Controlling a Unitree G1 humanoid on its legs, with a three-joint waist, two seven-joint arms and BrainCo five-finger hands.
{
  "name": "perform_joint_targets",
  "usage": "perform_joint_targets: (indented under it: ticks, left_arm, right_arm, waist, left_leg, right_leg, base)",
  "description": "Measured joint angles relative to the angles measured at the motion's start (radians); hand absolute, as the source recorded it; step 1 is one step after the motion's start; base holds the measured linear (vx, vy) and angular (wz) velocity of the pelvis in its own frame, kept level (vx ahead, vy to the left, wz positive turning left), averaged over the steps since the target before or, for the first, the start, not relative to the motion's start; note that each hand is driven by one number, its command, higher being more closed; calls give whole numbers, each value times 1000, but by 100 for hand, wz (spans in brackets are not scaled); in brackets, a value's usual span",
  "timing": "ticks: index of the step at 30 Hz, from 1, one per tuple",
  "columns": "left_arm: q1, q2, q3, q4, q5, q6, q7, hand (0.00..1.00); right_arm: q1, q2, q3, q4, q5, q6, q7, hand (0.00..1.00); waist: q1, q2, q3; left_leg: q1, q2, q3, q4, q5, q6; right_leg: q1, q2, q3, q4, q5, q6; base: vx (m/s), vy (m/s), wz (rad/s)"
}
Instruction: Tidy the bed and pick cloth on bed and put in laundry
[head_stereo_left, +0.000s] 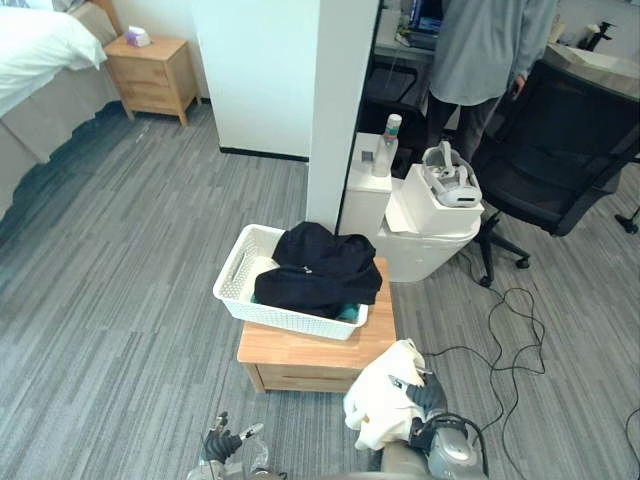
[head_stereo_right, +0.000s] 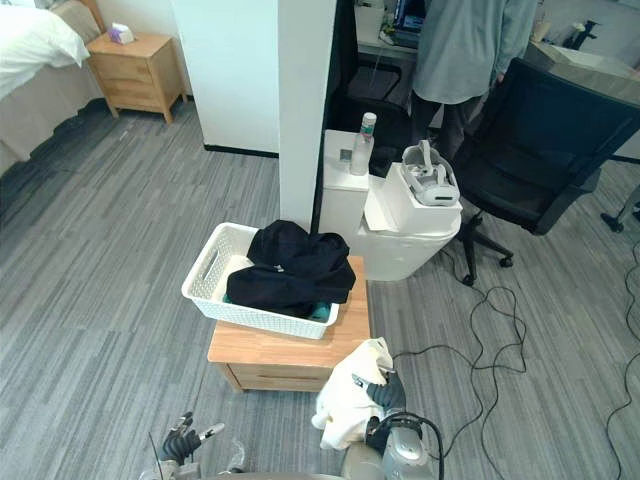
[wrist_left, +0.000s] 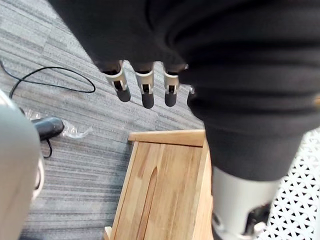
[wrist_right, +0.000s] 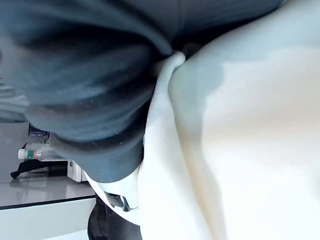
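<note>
- Your right hand (head_stereo_left: 428, 398) is curled tight on the cream cloth (head_stereo_left: 378, 408), just short of the basket (head_stereo_left: 232, 278) at its near right. The cloth is not in yet.
- Your left hand (head_stereo_left: 228, 443) hangs empty, fingers loosely spread, nearer than the basket.
- The basket sits on the wooden bench (head_stereo_left: 310, 352), already holding dark clothes (head_stereo_left: 320, 270).
- The bed (head_stereo_left: 40, 50) lies far beyond the basket, to its left. You can't judge from here whether it is tidy.

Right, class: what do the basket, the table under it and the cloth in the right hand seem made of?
Basket: probably white plastic; moulded lattice walls, matt.
Table: light wood or veneer; visible grain, smooth top.
Cloth: soft cream fabric; it bunches and droops from the right hand.
</note>
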Motion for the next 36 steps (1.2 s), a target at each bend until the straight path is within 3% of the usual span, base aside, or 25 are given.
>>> perform_joint_targets:
  ticks: [1,2,3,5,6,8,10,11,12,13,14,15,16,20,24,29,33,36]
  left_arm:
    - [12,-18,-2,-15,4,-2,-8,0]
    - [21,-30,-2,-23,8,-4,-9,0]
    - [25,-38,-1,-26,9,-7,-10,0]
    - [26,-40,-1,-29,6,-7,-12,0]
    - [28,-54,1,-41,-6,-8,-13,0]
    - [31,-49,6,-61,-6,-12,-14,0]
    - [23,-44,13,-69,-8,-12,-10,0]
    - [24,-45,13,-84,-10,-12,-11,0]
    - [24,-46,12,-86,-12,-11,-11,0]
    - [26,-59,8,-93,-23,-11,-12,0]
    - [23,-62,8,-94,-24,-10,-12,0]
    - [23,-52,7,-100,-25,-11,-13,0]
    - [24,-27,7,-102,-24,-11,-18,0]
    - [24,-10,0,-102,-22,-9,-33,0]
    - [23,2,-2,-99,-22,-9,-33,0]
    - [23,1,-1,-48,-22,-9,-33,0]
    - [4,1,1,11,-22,-8,-32,0]
    - [2,1,1,17,-22,-8,-32,0]
  right_arm:
    - [1,-17,-1,-18,0,-2,-1,100]
    - [-2,-21,1,-20,1,-2,-2,100]
    - [-1,-21,7,-29,0,-2,-3,100]
    - [-1,-23,10,-38,0,-1,-4,100]
    - [-1,-27,9,-64,0,-1,-9,100]
    - [-4,-41,1,-89,0,-1,-22,100]
    - [-21,-46,-26,-111,1,-2,-28,100]
    - [-27,-48,-39,-144,0,0,-29,100]
    - [-29,-50,-41,-152,0,0,-29,100]
    - [-33,-67,-49,-199,-2,1,-29,100]
    - [-42,-72,-68,-221,-10,2,-28,100]
    - [-44,-61,-76,-249,-16,6,-28,100]
    - [-41,-55,-89,-337,-21,5,-29,100]
    - [-140,-84,-126,-488,-58,0,-40,100]
    - [-263,-127,-114,-539,-77,-1,-45,100]
    - [-336,-166,-15,-589,-96,-9,-36,100]
    - [-393,-193,59,-586,-100,-10,-15,100]
    - [-433,-198,93,-552,-122,-11,-4,100]
  waist:
    - [-4,52,1]
    - [-8,68,6]
    - [-3,95,8]
    - [-3,99,11]
    - [-3,96,29]
    - [4,88,36]
    - [5,72,45]
    - [0,67,47]
    - [-3,68,47]
    - [-12,86,45]
    - [-10,85,45]
    - [-13,52,44]
    - [-13,26,36]
    - [-14,14,31]
    - [-9,7,23]
    - [-4,0,-8]
    - [-3,5,-15]
    - [-1,6,-17]
  left_leg:
    - [13,19,21,4,-13,-16]
    - [2,44,38,50,-45,-32]
    - [-56,116,47,238,-100,-67]
    - [-125,182,34,445,-89,-84]
    - [-192,244,0,655,-71,-91]
    - [-225,264,-18,754,-83,-85]
    - [-237,258,18,710,-96,-65]
    - [-234,232,28,541,-97,-59]
    - [-231,221,28,486,-90,-57]
    - [-200,185,24,248,10,-58]
    - [-175,169,33,183,42,-41]
    - [-154,130,37,143,68,-55]
    - [-125,77,37,65,82,-42]
    - [-82,9,36,-38,102,-17]
    - [-75,0,35,-71,133,-32]
    - [-72,-2,33,-80,135,-30]
    - [-87,14,24,-81,167,-39]
    - [-101,20,19,-84,168,-40]
  right_leg:
    - [26,27,7,-42,-2,5]
    - [38,45,15,-68,-4,10]
    - [65,79,36,-112,-16,15]
    - [90,95,44,-134,-16,15]
    - [137,103,63,-151,-24,3]
    - [161,92,90,-153,-29,-5]
    - [183,63,122,-162,-20,13]
    - [189,43,139,-168,-13,25]
    - [189,41,141,-168,-11,28]
    - [188,39,141,-173,-10,48]
    - [203,32,149,-189,-11,83]
    - [213,1,142,-203,2,104]
    - [215,-33,132,-208,7,111]
    - [225,-70,108,-217,37,155]
    - [224,-72,97,-218,66,153]
    - [224,-70,93,-221,66,152]
    - [216,-57,92,-236,100,122]
    - [200,-45,95,-239,101,122]
  base:
    - [185,0,-29]
    - [216,-38,-45]
    - [173,-76,-41]
    - [160,-82,-36]
    - [178,-40,-44]
    - [189,44,-51]
    - [246,160,-54]
    - [206,193,-35]
    - [249,272,-24]
    - [166,217,-16]
    - [204,258,-8]
    - [171,242,4]
    - [171,252,17]
    - [80,150,14]
    - [33,42,10]
    - [10,-20,-2]
    - [-41,-38,0]
    - [-78,-39,-2]
